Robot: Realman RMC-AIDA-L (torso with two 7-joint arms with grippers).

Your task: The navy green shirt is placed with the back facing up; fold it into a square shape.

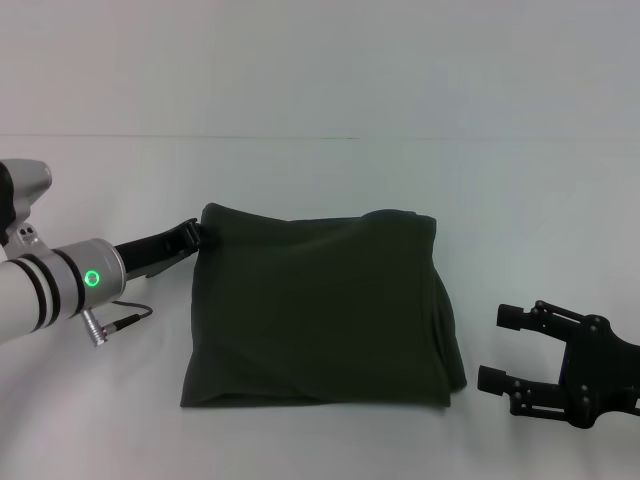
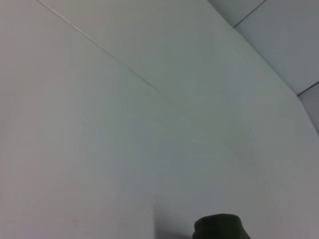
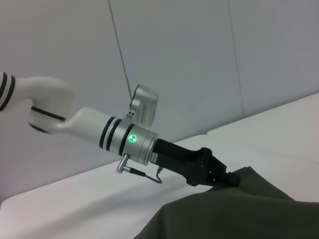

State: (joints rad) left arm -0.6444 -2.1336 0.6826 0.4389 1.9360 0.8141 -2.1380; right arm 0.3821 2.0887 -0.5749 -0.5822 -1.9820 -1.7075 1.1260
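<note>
The navy green shirt (image 1: 320,310) lies on the white table, folded into a rough square with its plain side up and a thicker fold along its right edge. My left gripper (image 1: 197,235) is at the shirt's far left corner, shut on the cloth there. The right wrist view shows the same grip: the left gripper (image 3: 232,178) pinches the corner of the shirt (image 3: 239,214). My right gripper (image 1: 492,347) hovers open just right of the shirt's near right corner, holding nothing. A small dark shape (image 2: 219,228) shows at the edge of the left wrist view.
The white table (image 1: 320,170) spreads on all sides of the shirt, with a seam line across its far part. A thin grey cable (image 1: 125,320) hangs from my left wrist close to the shirt's left edge.
</note>
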